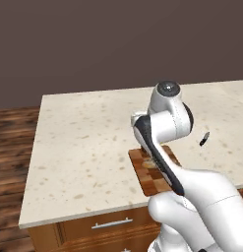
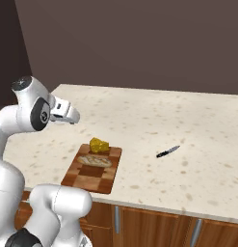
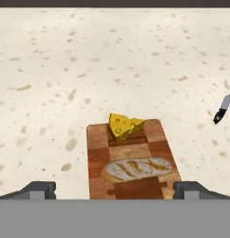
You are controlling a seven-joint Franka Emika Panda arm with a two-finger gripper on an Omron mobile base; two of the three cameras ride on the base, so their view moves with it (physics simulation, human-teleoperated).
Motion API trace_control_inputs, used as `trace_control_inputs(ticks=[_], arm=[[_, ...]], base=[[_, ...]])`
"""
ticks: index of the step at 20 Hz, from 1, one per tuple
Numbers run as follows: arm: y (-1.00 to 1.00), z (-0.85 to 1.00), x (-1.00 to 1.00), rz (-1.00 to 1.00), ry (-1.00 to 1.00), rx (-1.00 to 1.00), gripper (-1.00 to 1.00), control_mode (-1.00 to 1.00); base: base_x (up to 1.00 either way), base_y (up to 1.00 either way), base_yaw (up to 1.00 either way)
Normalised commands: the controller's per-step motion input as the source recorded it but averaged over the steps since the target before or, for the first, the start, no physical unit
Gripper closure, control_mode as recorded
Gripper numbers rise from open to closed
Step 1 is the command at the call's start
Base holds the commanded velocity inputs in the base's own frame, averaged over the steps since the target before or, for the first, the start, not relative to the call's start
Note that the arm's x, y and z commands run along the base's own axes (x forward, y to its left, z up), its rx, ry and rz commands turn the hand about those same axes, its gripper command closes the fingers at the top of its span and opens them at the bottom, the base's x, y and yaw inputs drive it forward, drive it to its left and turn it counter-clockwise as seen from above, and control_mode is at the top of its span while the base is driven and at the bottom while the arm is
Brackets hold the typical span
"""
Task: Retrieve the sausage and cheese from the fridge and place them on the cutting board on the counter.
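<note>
Hovering above the near part of the counter (image 3: 51, 69), the hand (image 3: 114, 189) has its two dark fingertips (image 3: 38, 189) spread wide with nothing between them; directly below and just ahead of it lies the cutting board (image 3: 95, 139), checkered wood, set near the counter's front edge; just beyond the board's middle rests a pale flat loaf of bread (image 3: 136, 169); beyond the loaf, on the board's far end, sits the cheese (image 3: 125, 126), a bright yellow wedge touching the wood; farther out and off to the hand's right, well apart from the board, a small dark-handled knife (image 3: 222, 109) lies on the bare speckled stone.
</note>
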Motion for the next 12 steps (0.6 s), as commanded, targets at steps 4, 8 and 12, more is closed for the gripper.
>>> trace_control_inputs(ticks=[4,8,12], arm=[[0.0,0.74,-0.89,0.02,-0.11,0.23,-1.0,-1.0],[0.0,0.5,-0.98,0.05,-0.08,0.13,-1.0,-1.0],[0.0,0.34,-0.89,0.01,0.0,0.0,-1.0,-1.0]], base=[[0.0,0.0,0.0],[0.0,0.0,0.0],[0.0,0.0,0.0]])
